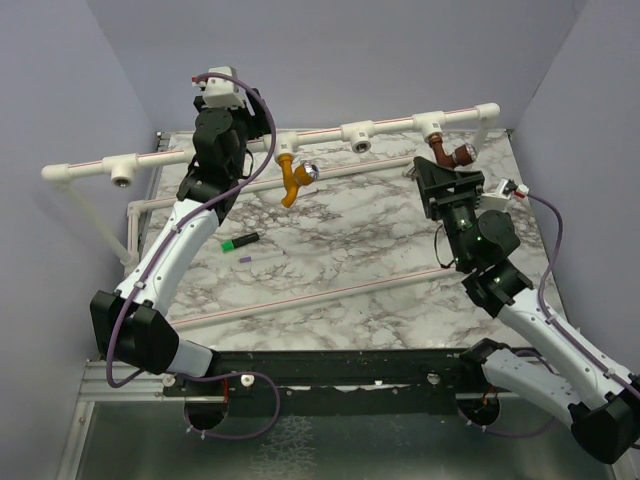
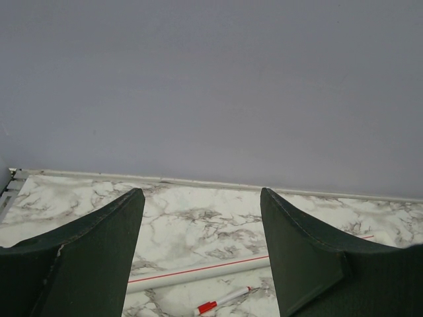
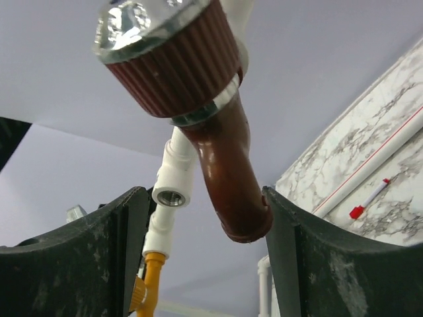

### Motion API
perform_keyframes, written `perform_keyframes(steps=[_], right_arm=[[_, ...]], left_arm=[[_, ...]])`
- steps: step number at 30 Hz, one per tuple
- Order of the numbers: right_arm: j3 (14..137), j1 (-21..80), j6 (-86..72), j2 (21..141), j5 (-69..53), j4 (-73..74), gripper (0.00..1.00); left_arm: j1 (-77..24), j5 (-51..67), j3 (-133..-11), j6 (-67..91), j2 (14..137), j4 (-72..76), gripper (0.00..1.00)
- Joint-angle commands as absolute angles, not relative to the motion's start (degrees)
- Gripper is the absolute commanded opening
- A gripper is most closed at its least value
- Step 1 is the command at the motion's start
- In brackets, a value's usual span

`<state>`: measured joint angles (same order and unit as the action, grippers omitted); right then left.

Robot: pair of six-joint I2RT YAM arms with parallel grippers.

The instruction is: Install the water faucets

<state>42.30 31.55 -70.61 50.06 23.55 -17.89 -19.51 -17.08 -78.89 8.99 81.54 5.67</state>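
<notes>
The dark reddish-brown faucet hangs from a white T-fitting on the raised pipe rail, its ribbed knob with a shiny cap on top. My right gripper is open around its spout, which lies close to the right finger with a gap to the left finger. The orange-yellow faucet hangs from another T-fitting further left. My left gripper is raised beside the rail, open and holding nothing.
An open T-fitting sits between the two faucets, another at the rail's left end. A green marker lies on the marble table. A red-capped pen lies beside a low pipe.
</notes>
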Motion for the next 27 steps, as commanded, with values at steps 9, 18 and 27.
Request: perform_keyframes(steps=[9, 18, 27], right_arm=[[48.7, 31.7, -55.3, 45.6, 22.1, -4.3, 0.79], [52.9, 31.7, -44.5, 42.5, 24.0, 8.3, 0.80], [58.4, 31.8, -25.8, 41.5, 18.8, 11.5, 0.79]], left_arm=[[-20.7, -14.0, -74.6, 6.2, 84.1, -9.7, 0.72], [-20.7, -13.7, -74.6, 6.3, 84.2, -9.7, 0.72], [-20.7, -13.7, -74.5, 6.4, 84.2, -9.7, 0.72]])
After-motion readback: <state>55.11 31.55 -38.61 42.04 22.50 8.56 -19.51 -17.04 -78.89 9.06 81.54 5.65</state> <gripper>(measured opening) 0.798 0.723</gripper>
